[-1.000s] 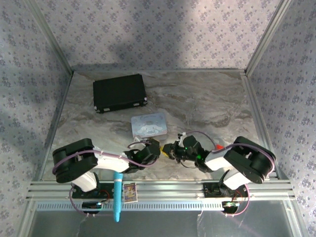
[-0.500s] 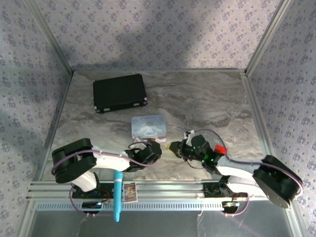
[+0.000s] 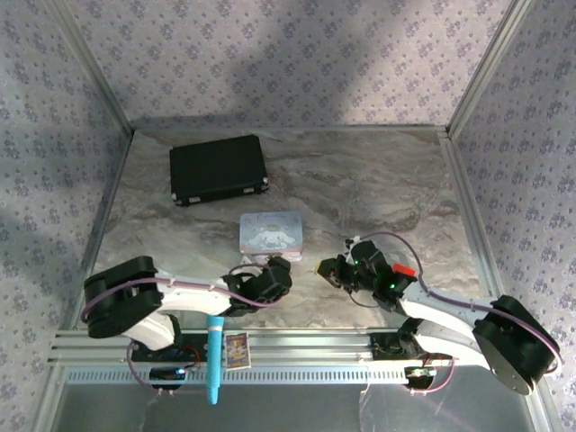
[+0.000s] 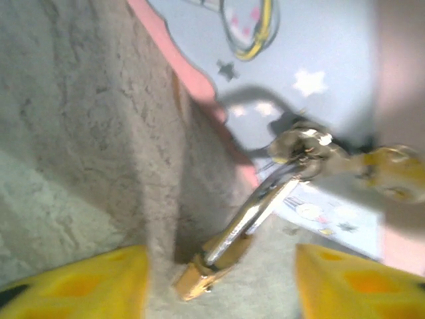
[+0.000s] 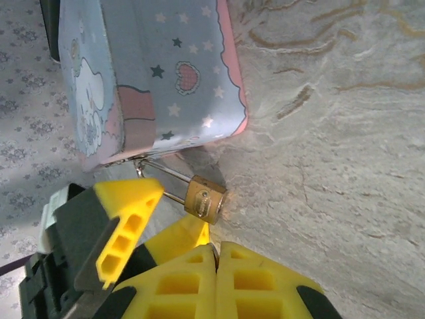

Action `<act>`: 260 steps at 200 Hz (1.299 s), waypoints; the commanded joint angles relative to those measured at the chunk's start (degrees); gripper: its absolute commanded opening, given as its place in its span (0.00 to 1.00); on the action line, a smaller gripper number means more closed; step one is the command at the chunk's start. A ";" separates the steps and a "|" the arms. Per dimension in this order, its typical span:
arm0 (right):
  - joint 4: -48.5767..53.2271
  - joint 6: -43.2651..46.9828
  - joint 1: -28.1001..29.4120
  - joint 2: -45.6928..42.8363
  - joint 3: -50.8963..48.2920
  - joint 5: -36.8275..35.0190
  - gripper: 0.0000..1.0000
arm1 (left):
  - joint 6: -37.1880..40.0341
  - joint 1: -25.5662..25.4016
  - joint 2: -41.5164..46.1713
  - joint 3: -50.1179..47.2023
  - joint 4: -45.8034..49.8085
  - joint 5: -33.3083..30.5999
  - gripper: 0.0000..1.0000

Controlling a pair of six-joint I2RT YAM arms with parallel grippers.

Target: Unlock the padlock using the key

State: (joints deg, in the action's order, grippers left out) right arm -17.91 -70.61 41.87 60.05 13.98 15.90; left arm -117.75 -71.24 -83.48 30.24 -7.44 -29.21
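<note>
While the black case is lying at the far left of the counter and the blue stick is resting across the near rail, the left hand is hovering low at the near edge of the pastel tin. Its yellow fingers are standing wide apart and gripping nothing. Between them the padlock is lying on the counter just beside the tin. Its thin shackle is running up through the tin's clasp, and neither finger seems to be touching it. Further right, the right hand is pointing its tips at the brass body from close by, with its fingers pressed flat together. The key is not making itself out in any view, so whether it is being pinched between those closed fingers cannot be told. A small red bit is sitting beside the right arm. Judging by the shackle, which is appearing to sit in the body at both ends, the lock is not yet opening. The approach looks done and the padlock is still hooked to the tin. What is remaining is getting the key into the keyhole, turning it, and letting the shackle spring loose.
</note>
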 commanded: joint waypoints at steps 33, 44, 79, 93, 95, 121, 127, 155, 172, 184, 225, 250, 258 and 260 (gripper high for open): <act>-1.06 4.02 2.27 -1.76 3.30 -1.86 0.00 | 2.46 -5.12 13.38 2.32 27.08 -13.71 0.70; -1.77 3.72 3.77 -2.03 4.05 -3.71 0.00 | 8.75 -5.22 15.92 1.51 20.36 -15.99 0.66; -5.27 2.27 8.50 -2.22 5.87 -9.27 0.00 | 20.32 -5.40 17.72 -1.64 -2.70 -16.74 0.55; -7.18 1.31 9.41 -2.67 5.62 -10.42 0.00 | 19.53 -5.49 17.44 -1.33 -3.49 -15.39 0.54; -7.46 1.21 9.47 -2.75 5.56 -10.53 0.00 | 19.37 -5.49 17.40 -1.50 -4.12 -15.14 0.54; -9.05 0.75 10.14 -4.24 5.07 -12.01 0.00 | 17.96 -5.65 15.93 -4.20 -12.38 -12.83 0.54; -8.91 0.83 10.25 -4.38 5.39 -12.03 0.00 | 17.75 -5.75 15.64 -4.27 -12.99 -12.65 0.53; -8.86 0.83 11.39 -3.85 6.52 -12.29 0.00 | 18.86 -5.84 14.17 -5.61 -19.43 -12.78 0.49; -9.76 0.95 12.34 -3.13 6.86 -12.71 0.00 | 19.51 -5.84 13.78 -5.42 -21.38 -13.06 0.44; -10.04 0.86 12.62 -2.71 7.03 -12.99 0.00 | 19.59 -5.84 13.61 -5.43 -21.92 -12.89 0.37; -12.42 -0.31 13.05 -0.79 6.95 -12.91 0.00 | 19.01 -5.84 12.73 -5.63 -23.70 -12.44 0.22; -14.11 -1.05 13.40 0.71 6.42 -12.75 0.00 | 19.40 -5.83 13.07 -5.45 -23.30 -12.58 0.11; -14.50 -1.18 13.43 0.94 6.33 -12.55 0.00 | 19.40 -5.84 13.16 -5.37 -22.99 -12.52 0.07; -14.52 -1.15 13.42 0.99 6.39 -12.56 0.00 | 19.45 -5.84 13.17 -5.39 -22.97 -12.47 0.06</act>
State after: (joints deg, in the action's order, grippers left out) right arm -29.43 -70.52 54.81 60.31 19.44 4.23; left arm -98.91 -76.62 -70.46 24.80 -28.73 -41.50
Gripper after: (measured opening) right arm 0.051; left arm 0.106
